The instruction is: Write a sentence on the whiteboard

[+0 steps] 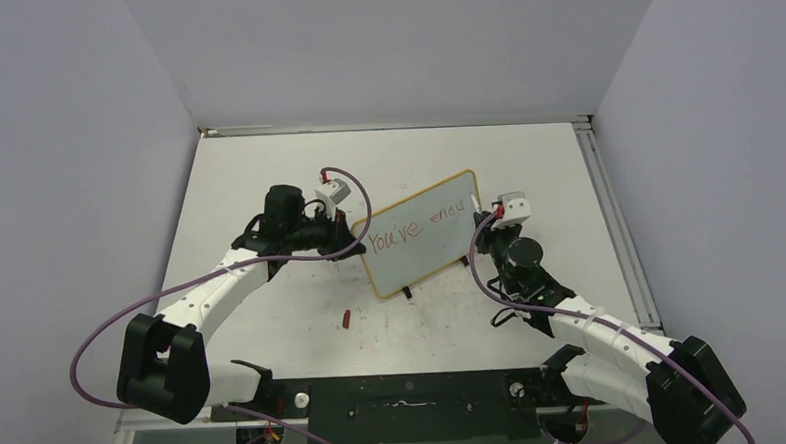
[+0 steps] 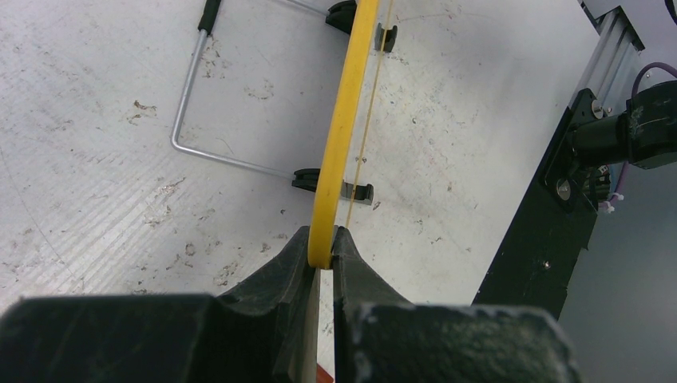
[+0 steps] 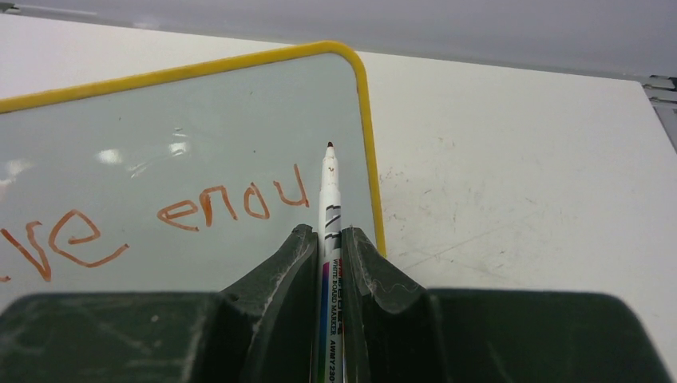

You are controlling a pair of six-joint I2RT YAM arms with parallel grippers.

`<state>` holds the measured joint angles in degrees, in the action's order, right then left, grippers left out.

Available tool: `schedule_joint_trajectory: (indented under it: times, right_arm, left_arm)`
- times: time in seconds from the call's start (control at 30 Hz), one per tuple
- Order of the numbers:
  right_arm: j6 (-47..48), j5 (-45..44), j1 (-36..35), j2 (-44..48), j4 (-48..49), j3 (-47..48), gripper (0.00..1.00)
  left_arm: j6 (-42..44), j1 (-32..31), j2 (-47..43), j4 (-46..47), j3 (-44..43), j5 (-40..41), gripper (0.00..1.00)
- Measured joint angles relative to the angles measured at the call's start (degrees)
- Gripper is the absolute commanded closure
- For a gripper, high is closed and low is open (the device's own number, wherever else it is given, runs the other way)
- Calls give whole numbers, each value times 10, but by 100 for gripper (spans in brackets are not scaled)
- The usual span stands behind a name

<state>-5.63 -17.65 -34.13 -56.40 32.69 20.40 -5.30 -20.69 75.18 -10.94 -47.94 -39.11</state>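
Note:
The whiteboard [image 1: 420, 236] with a yellow rim stands tilted on the table's middle, propped on a wire stand [image 2: 188, 120]. Red writing [image 1: 416, 228] on it reads "You've enou"; the right wrist view shows "ve enou" [image 3: 231, 203]. My left gripper [image 1: 348, 236] is shut on the board's left yellow rim [image 2: 339, 144]. My right gripper [image 1: 486, 214] is shut on a white marker pen [image 3: 329, 231], uncapped, its red tip just right of the last letter, near the board's right rim [image 3: 369, 152]. Whether the tip touches the face I cannot tell.
A small red marker cap [image 1: 345, 319] lies on the table in front of the board. The black mounting rail [image 1: 406, 392] runs along the near edge. An aluminium rail [image 1: 614, 222] lines the table's right side. Grey walls enclose the table.

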Motion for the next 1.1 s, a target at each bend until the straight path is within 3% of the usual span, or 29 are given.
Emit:
schedule_joint_trajectory:
  times: [0.27,1.1]
  right_arm:
    - [-2,40,8,-19,-10,0,95]
    - [6,29,11,-50,2,2,95]
  left_arm:
    - [0,0,0,0,0,1,100]
    - [0,0,0,-1,0,1,100]
